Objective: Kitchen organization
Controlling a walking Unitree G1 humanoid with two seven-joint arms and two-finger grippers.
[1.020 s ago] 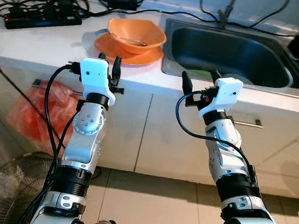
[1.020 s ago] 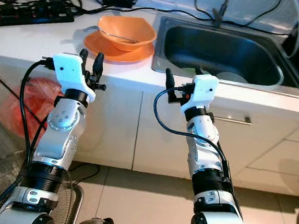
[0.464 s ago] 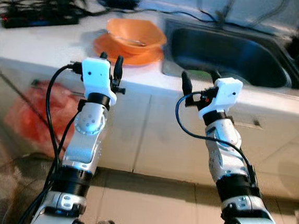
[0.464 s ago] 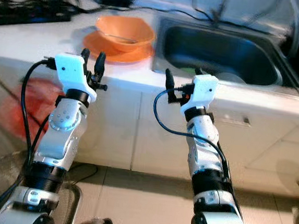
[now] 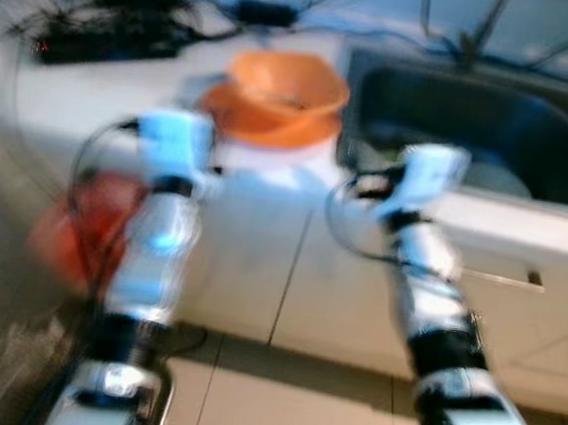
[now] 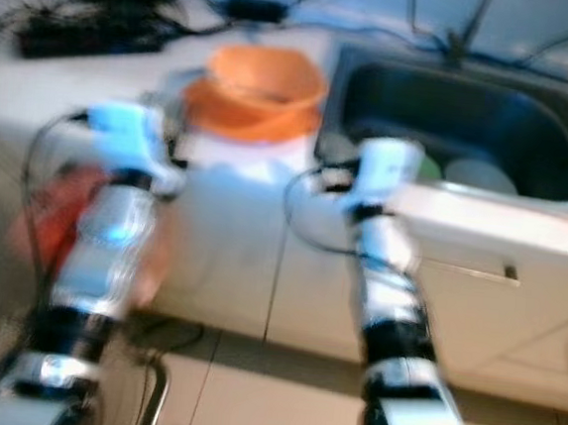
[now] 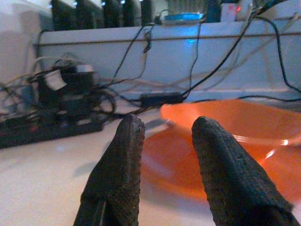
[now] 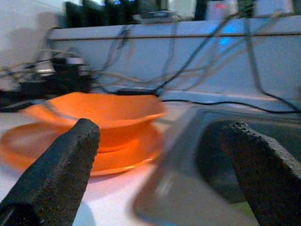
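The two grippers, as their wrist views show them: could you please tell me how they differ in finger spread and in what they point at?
The left gripper has its fingers a narrow gap apart, while the right gripper has its fingers spread wide. The left gripper points at the orange plate on the counter; the right gripper points at the sink edge, with the orange bowl beside it. Both are open, hold nothing and have black textured fingers.

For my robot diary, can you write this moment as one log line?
left gripper: open, facing orange bowl | right gripper: open, at sink edge | head views: blurred
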